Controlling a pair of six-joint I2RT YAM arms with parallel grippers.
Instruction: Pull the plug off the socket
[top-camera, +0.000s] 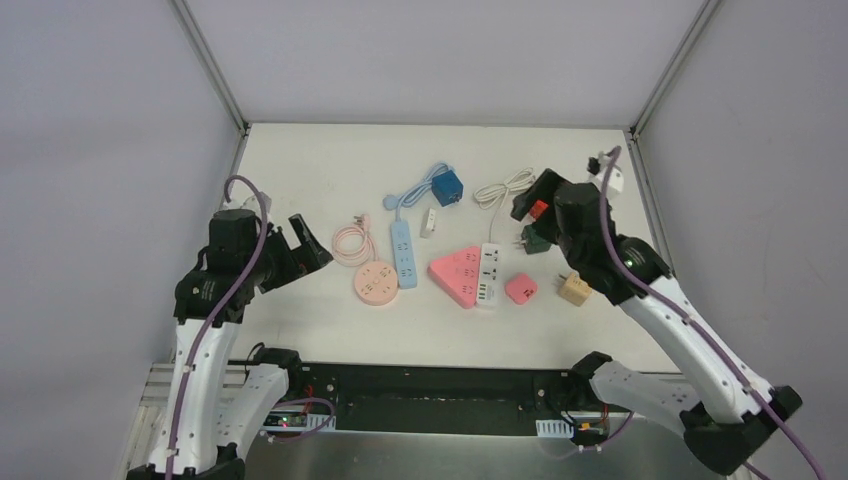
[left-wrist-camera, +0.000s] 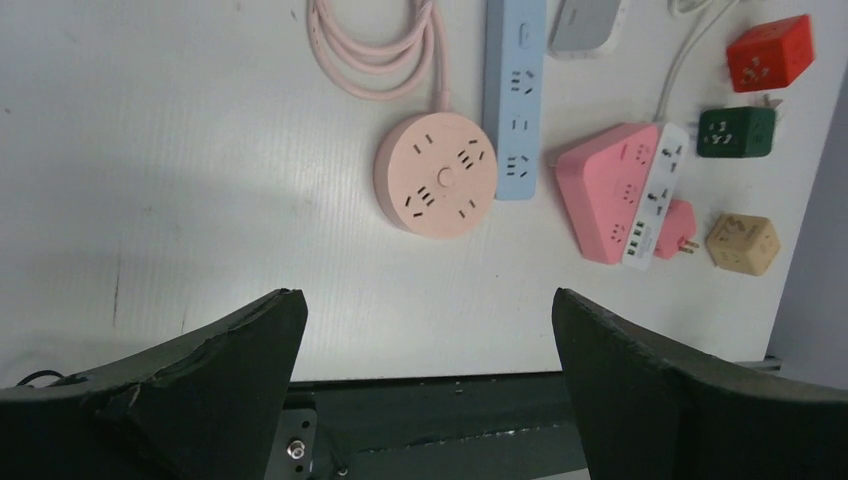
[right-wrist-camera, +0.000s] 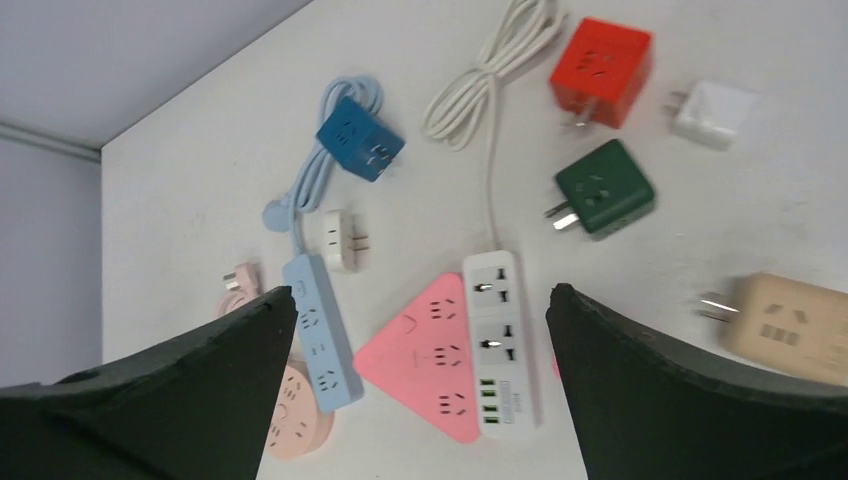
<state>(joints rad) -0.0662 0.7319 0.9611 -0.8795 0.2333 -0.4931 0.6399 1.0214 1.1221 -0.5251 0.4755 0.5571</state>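
The left pincer (left-wrist-camera: 428, 300) and right pincer (right-wrist-camera: 420, 292) stand open, empty. The small pink cube plug (left-wrist-camera: 678, 228) lies right of centre on the white surface (left-wrist-camera: 200, 150), just beside the white rectangular power strip (left-wrist-camera: 655, 190), prongs exposed. Retract upward, clear of the white cord (right-wrist-camera: 470, 100).

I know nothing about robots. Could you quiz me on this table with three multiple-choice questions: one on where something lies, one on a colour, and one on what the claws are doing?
1. Where does the white power strip lie?
A) right beside the pink triangular socket
B) alone at the far left
C) between a claw's fingers

2. What colour is the round socket?
A) green
B) black
C) pink

3. How do the left gripper and right gripper stand?
A) both shut on plugs
B) both open, holding nothing
C) one open, one shut

Answers:
1 A, its long side runs along the triangle's edge.
2 C, it shows pink in every view.
3 B, each wrist view shows fingers spread wide with nothing gripped between them.
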